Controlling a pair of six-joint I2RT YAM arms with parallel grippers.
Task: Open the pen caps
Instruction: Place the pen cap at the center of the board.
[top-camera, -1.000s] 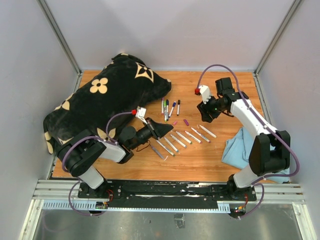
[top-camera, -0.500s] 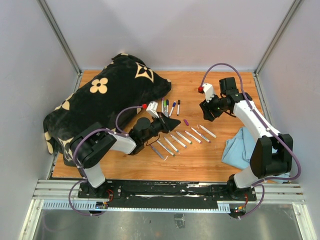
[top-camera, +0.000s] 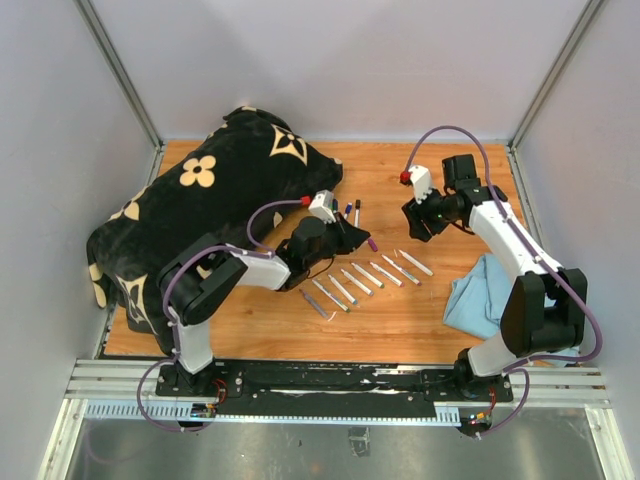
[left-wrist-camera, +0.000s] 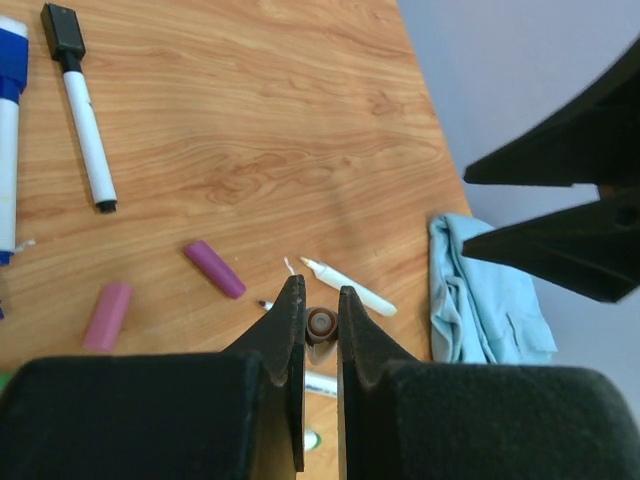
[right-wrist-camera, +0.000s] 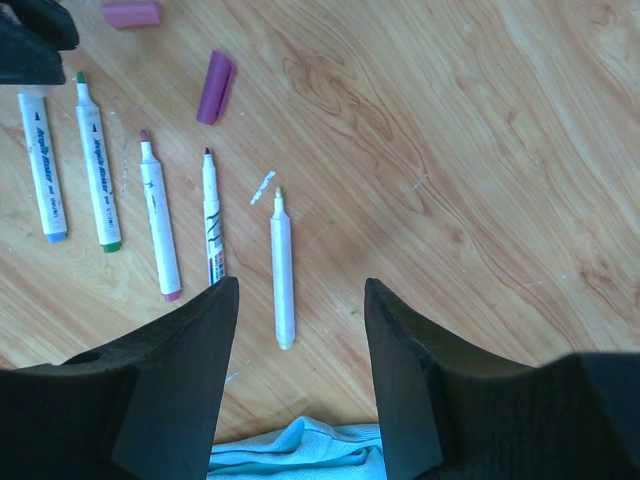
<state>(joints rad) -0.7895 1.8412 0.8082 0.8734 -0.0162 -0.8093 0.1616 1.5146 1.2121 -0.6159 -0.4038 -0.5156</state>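
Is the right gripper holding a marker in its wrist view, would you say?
No, the right gripper stands open and empty; the uncapped white marker lies loose on the table.

White-and-black arms (top-camera: 500, 225), purple cables (top-camera: 445, 129), black wedge fingers (right-wrist-camera: 170, 390) (perhaps matte plastic)

Black flowered cushion (top-camera: 200, 210), blue cloth (top-camera: 475, 297)

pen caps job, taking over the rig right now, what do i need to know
Left gripper: shut on a small dark cap, it seems, above the uncapped markers.
Right gripper: open, empty, above the same row.
Done: that row lies bare-tipped mid-table; a purple cap and a pink cap lie loose beside it.
Left to do: the black-capped marker and a blue-capped one near the black cushion; others may be hidden by the left arm.
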